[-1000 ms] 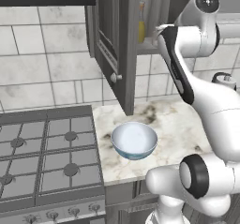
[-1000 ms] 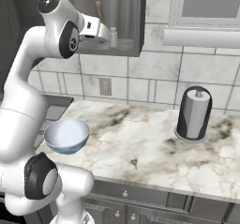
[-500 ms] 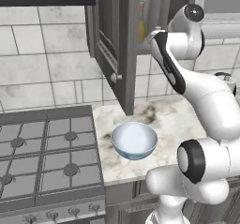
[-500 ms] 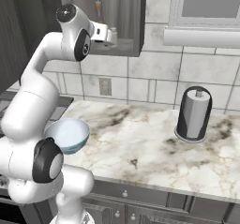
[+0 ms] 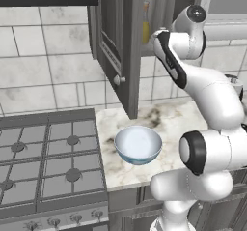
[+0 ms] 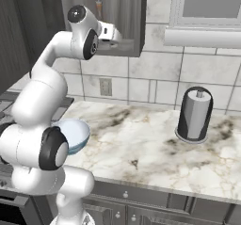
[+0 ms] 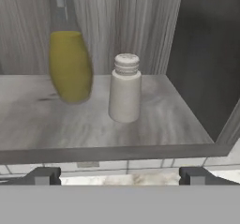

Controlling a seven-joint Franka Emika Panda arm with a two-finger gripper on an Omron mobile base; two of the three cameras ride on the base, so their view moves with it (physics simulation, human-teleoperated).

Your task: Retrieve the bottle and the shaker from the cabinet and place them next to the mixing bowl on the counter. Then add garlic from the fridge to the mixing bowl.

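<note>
In the left base view the arm reached up to the open cabinet (image 5: 116,56), where the bottle (image 5: 145,28) stood; the mixing bowl (image 5: 138,145) sat on the counter (image 5: 169,121). In the right base view a paper-towel roll (image 6: 195,115) stood far right. In the hand view the jaws were released, spread before the shelf (image 7: 93,120), with the shaker (image 7: 125,88) just right of the bottle.

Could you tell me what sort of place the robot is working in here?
A home-style kitchen, rendered in simulation: a gas stove beside a marble counter with a mixing bowl, tiled walls, and an open wall cabinet holding a bottle and a shaker.
</note>
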